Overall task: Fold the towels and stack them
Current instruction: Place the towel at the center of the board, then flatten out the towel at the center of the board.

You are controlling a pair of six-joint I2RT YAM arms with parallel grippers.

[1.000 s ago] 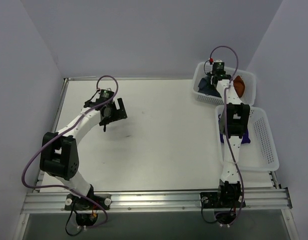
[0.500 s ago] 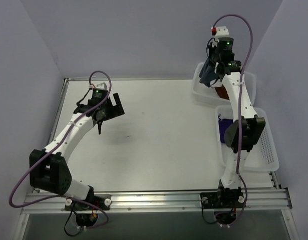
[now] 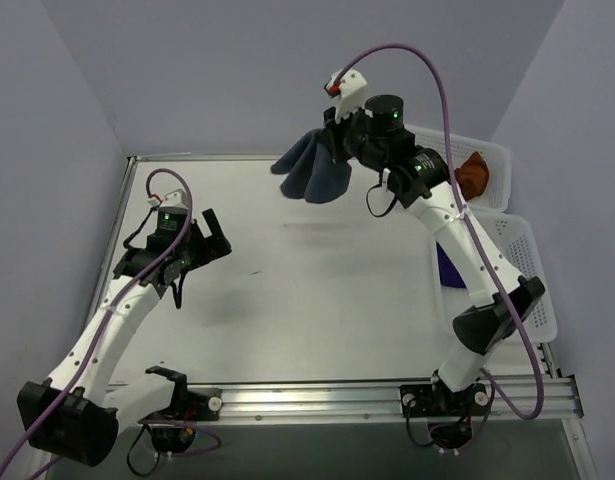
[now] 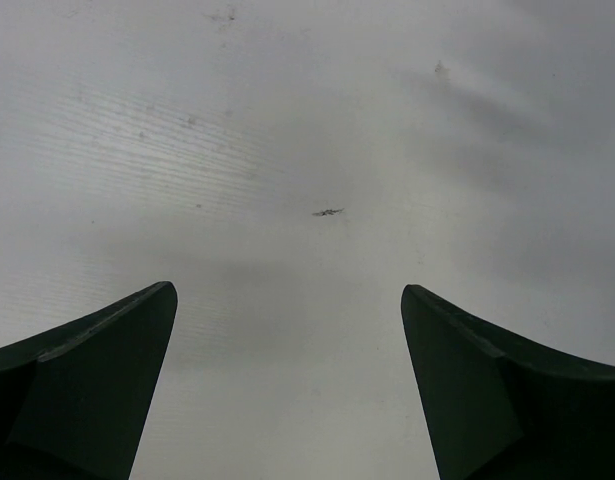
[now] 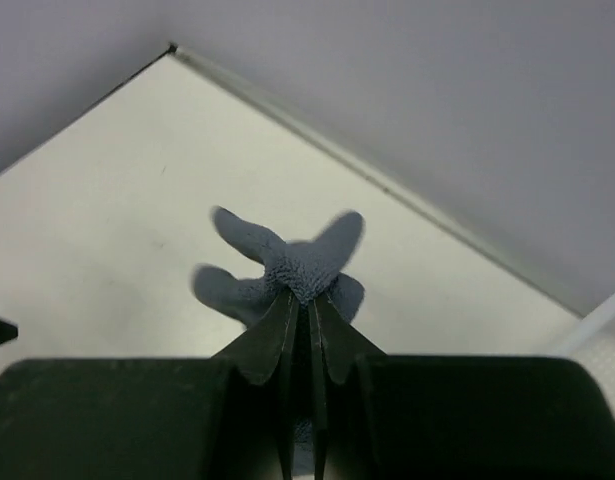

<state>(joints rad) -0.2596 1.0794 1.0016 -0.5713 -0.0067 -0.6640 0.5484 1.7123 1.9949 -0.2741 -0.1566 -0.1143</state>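
My right gripper is shut on the slate blue-grey towel and holds it bunched and hanging high above the far middle of the table. In the right wrist view the towel pokes out past the closed fingertips. The rust orange-brown towel lies in the far white basket. The deep purple towel lies in the near white basket, partly hidden by the right arm. My left gripper is open and empty over the left of the table; its view shows only bare table.
Two white perforated baskets stand at the right edge. The table is white with a metal rail along the near edge. Grey walls close in at the back and both sides.
My right gripper has lifted the blue-grey towel out of the far basket and carried it up and left over the table. My left arm has drawn back towards the left and near side.
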